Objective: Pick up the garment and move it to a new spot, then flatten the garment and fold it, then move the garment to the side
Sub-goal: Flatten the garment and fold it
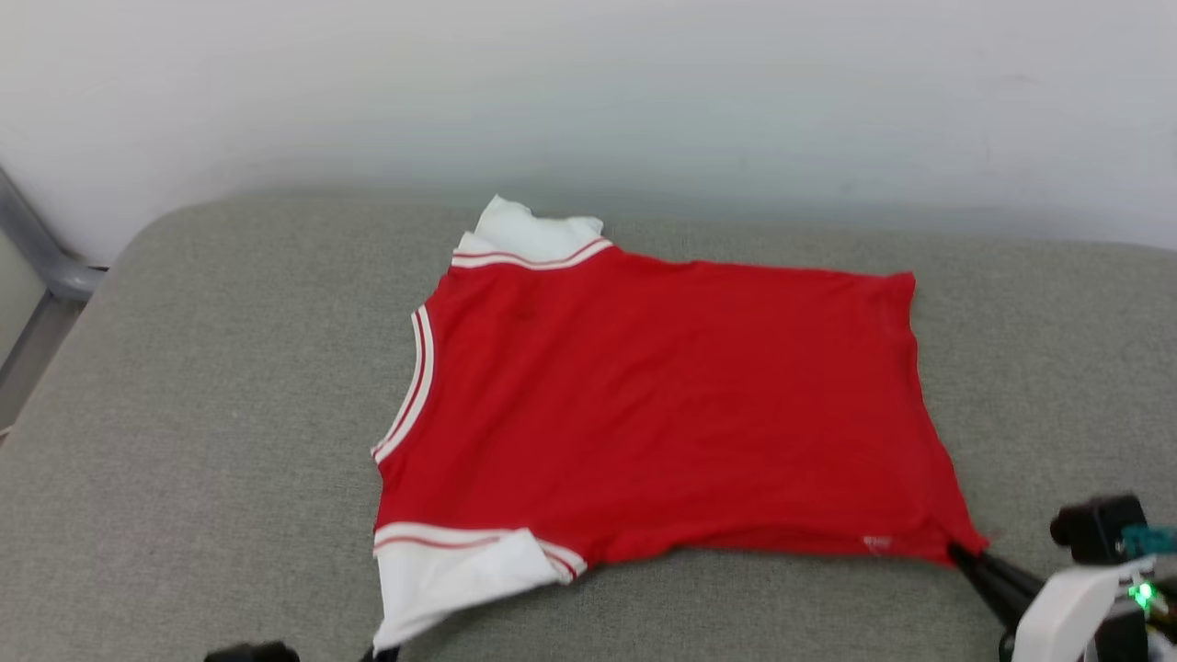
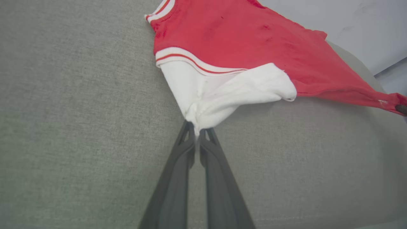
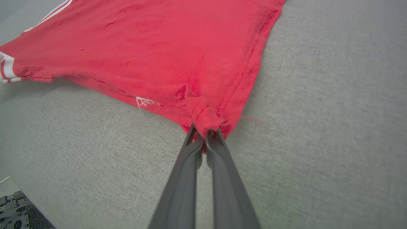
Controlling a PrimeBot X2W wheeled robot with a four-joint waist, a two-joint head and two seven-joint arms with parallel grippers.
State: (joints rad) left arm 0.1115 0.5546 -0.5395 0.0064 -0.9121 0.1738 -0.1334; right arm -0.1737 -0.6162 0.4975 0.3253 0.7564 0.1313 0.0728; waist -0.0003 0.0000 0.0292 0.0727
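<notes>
Garment pinched at the near edge of what may be a cushion: left claw clamps the white sleeve, right claw the hem corner. Red side up, it spreads toward the far edge. Flattening, I judge; next I tug evenly, then fold.

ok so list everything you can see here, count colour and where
garment: 1, red with white sleeves and red-white striped trim, spread on the cushion, no lettering showing
cushion: 1, grey fabric, under the garment
wall: 1, white, behind the cushion
metal tube: 1, grey, left of the cushion by the wall
perforated metal part: 1, grey, past the cushion's edge at the right wrist view's lower left
left gripper: 1, dark fingers, shut on the tip of the garment's near white sleeve
right gripper: 1, dark fingers, shut on the garment's near red hem corner
</notes>
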